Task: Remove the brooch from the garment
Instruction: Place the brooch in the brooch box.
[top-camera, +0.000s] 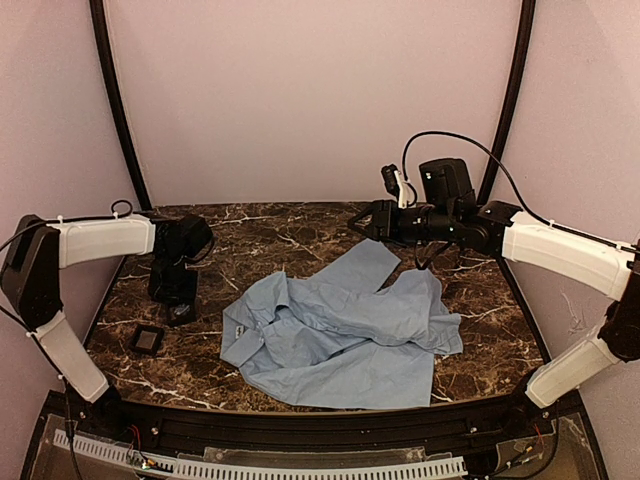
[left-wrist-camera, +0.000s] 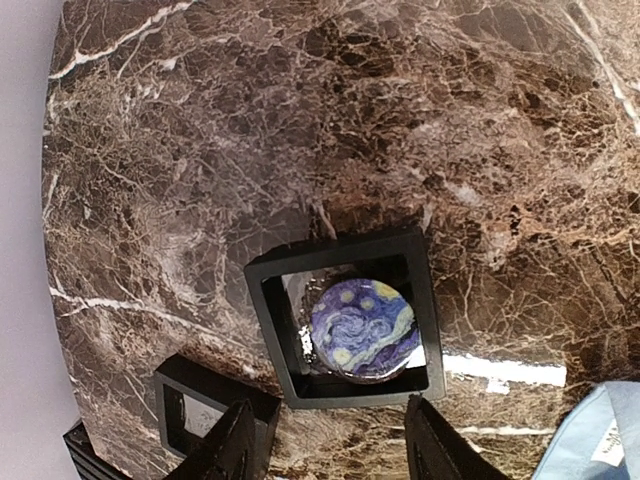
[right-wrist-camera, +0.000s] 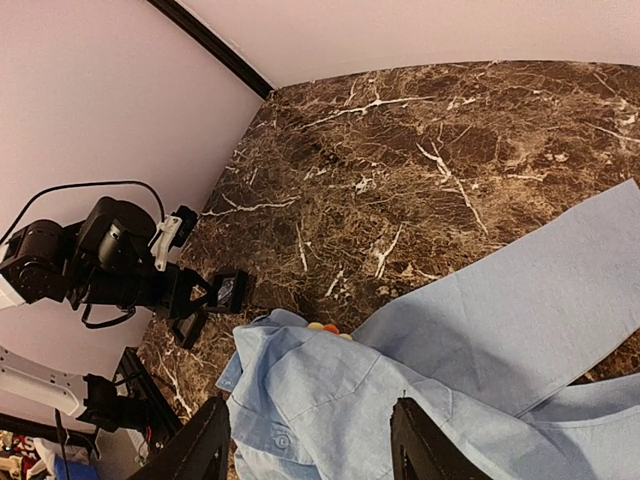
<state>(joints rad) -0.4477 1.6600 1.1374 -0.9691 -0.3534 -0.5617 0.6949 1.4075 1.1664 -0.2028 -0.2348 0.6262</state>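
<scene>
A: Brooch (right-wrist-camera: 323, 329), where?
B: Ahead of R jaws, roughly centred on the gap, at fold of garment (right-wrist-camera: 480, 330) by the collar. Shows only orange/yellow petals over the cloth edge. Prob. still pinned on; can't confirm.
A: R jaws?
B: Released, empty, held off the cloth. Likely aimed that way to line up an approach on the brooch.
A: L jaws?
B: Released too, fingers (left-wrist-camera: 232, 445) apart, nothing between. Pointed down at tabletop (left-wrist-camera: 300, 120). Just ahead of the gap: black square frame (left-wrist-camera: 268, 335) w/ round blue swirl disc (left-wrist-camera: 362, 328) inside. Second black frame (left-wrist-camera: 200, 405) beside one finger. Parked off the garment, prob. to leave R room.
A: Diff. betw. views?
B: Top cam gives whole shirt and both arms, no brooch visible. Petals in R wrist cam only. Disc clear in L wrist cam only.
</scene>
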